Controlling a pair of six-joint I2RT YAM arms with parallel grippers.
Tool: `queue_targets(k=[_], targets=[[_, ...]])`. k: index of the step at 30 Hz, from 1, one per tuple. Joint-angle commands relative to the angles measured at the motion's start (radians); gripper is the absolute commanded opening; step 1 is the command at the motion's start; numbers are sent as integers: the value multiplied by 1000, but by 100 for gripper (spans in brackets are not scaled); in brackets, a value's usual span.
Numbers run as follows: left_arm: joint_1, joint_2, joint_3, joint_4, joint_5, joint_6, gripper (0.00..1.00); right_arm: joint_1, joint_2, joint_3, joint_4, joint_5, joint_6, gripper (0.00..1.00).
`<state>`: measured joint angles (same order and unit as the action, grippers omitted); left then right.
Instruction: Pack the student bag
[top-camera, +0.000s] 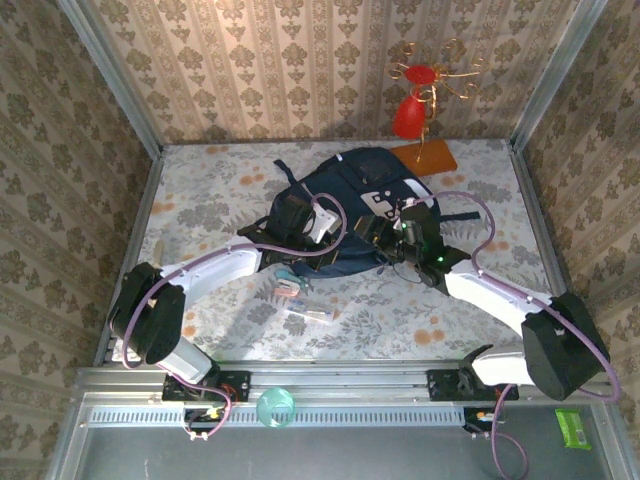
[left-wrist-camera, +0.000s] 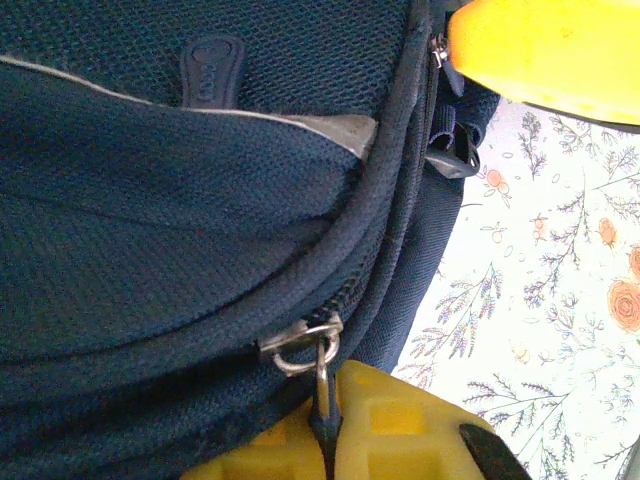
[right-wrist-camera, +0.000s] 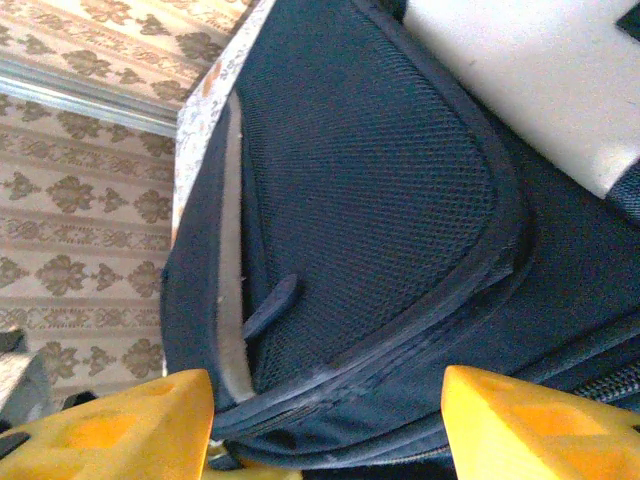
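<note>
Navy student bag: zipper pull pinched in left gripper; right gripper spread over it.

The desk is covered by a pale cloth printed with grey foliage and orange flowers.

Three walls enclose it, all papered in a beige damask stripe:
- Rear wall at 12 o'clock.
- Left wall at 9 o'clock.
- Right wall at 3 o'clock.

Aluminium corner posts rise at 11 o'clock and 1 o'clock. An aluminium rail borders the desk edge at 6 o'clock, with a grey surface beyond it. The lighting is bright and even.
</note>
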<state>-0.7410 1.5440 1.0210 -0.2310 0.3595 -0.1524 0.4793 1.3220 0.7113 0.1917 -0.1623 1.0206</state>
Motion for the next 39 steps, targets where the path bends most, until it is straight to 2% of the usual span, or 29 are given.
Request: queue_targets(k=[1,6,10,15,20,30,39], targets=[[-22,-8,25,63,48,48,0,11,41,31,12,44,57,63],[-27,-8,22,57,37,67,0,22,117,52,72,68,109,60],[-29,-6,19,42,19,86,0,24,164,78,106,84,135,51],[-29,-2,23,3,-34,126,0,23,157,79,110,158,142,22],[-25,-11,37,-54,-125,165,0,14,109,80,75,188,102,0],[59,-95,41,-106,-241,186,0,-55,-46,39,-65,176,-12,0],[110,-119,65,-151,-298,203,0,-85,-82,63,-162,155,-144,0]])
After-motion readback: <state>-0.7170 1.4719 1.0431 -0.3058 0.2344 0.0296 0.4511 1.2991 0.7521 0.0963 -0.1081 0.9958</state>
